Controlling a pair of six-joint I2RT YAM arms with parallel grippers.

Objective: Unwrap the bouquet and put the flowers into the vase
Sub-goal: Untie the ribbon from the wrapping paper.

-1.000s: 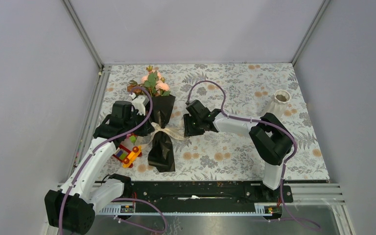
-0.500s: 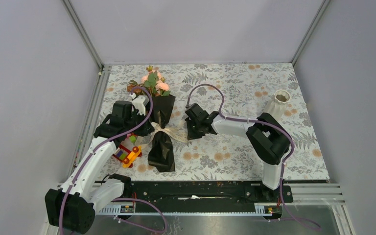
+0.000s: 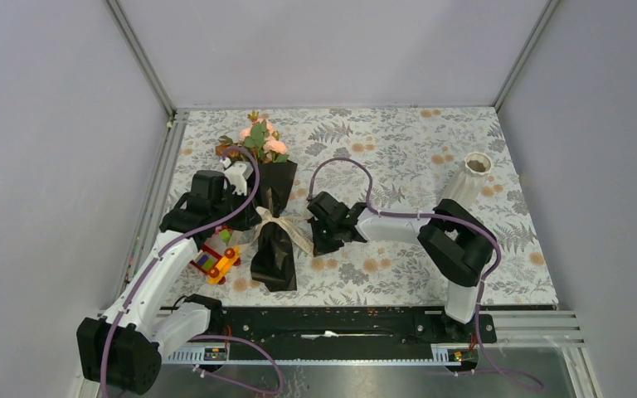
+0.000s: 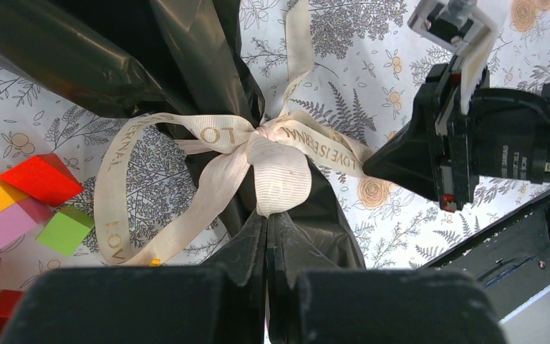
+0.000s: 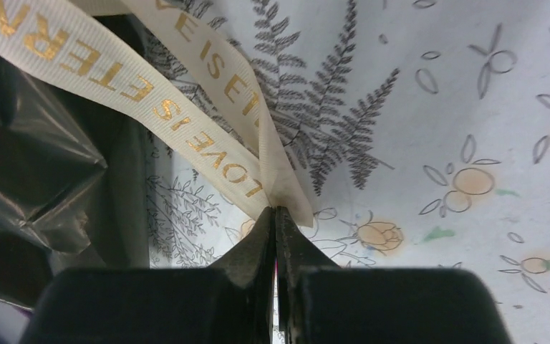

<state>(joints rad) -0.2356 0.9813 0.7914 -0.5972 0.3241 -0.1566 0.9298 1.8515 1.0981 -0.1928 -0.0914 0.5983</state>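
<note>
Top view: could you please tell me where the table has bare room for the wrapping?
Bare cloth lies between the right tool and the vase, and along the near edge right of the bouquet. The left is crowded: bouquet, toy car, left tool.

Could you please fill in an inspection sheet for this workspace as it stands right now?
Surface: table under a floral cloth.
Job's things: bouquet lying down, ribbon tied in a bow; flowers showing at the wrap's far mouth; vase upright, far right, apart.
Clutter: toy car beside the bouquet.
Grippers: left gripper shut on the ribbon at the bow; right gripper shut on the ribbon's tail ends.
Cables: purple cables run along both arms.
Surroundings: grey walls on three sides; dark rail at the near edge.
</note>
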